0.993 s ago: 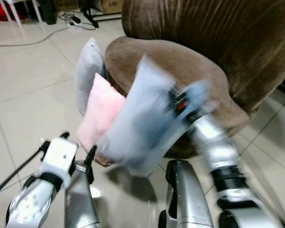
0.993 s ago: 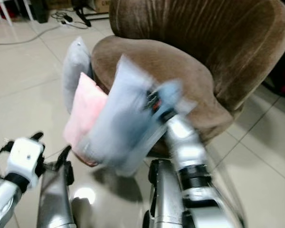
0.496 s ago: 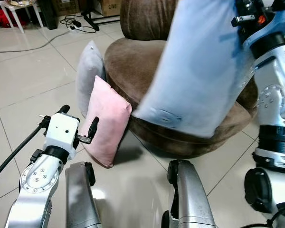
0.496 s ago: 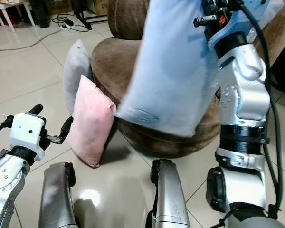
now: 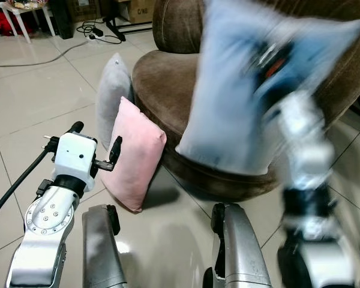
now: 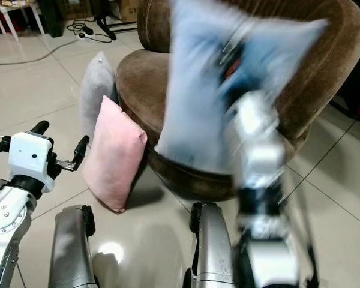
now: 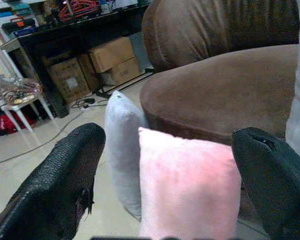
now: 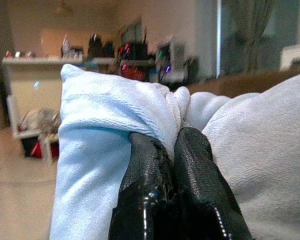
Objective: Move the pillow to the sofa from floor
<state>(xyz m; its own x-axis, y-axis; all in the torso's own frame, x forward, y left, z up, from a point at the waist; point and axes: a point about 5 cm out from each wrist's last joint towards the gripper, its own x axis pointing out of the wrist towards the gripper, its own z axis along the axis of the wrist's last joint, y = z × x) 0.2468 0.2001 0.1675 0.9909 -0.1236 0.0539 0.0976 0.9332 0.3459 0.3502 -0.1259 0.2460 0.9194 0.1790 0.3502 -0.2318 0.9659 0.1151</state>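
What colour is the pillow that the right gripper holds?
The pillow in the right gripper is light blue, clearest in the right wrist view.

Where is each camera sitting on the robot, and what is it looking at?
Left and right eye views: on the head, looking down at the brown sofa, light blue pillow, both arms, legs.
Left wrist view: on the left wrist, facing the pink pillow and grey pillow between the open left gripper.
Right wrist view: on the right wrist, right gripper pinching the blue pillow.
Shared: sofa and pink pillow.

We are in a home living room: a brown sofa (image 5: 168, 78), tiled floor (image 5: 36, 90), loose cushions (image 5: 135, 153), cardboard boxes (image 7: 110, 55) against the wall.
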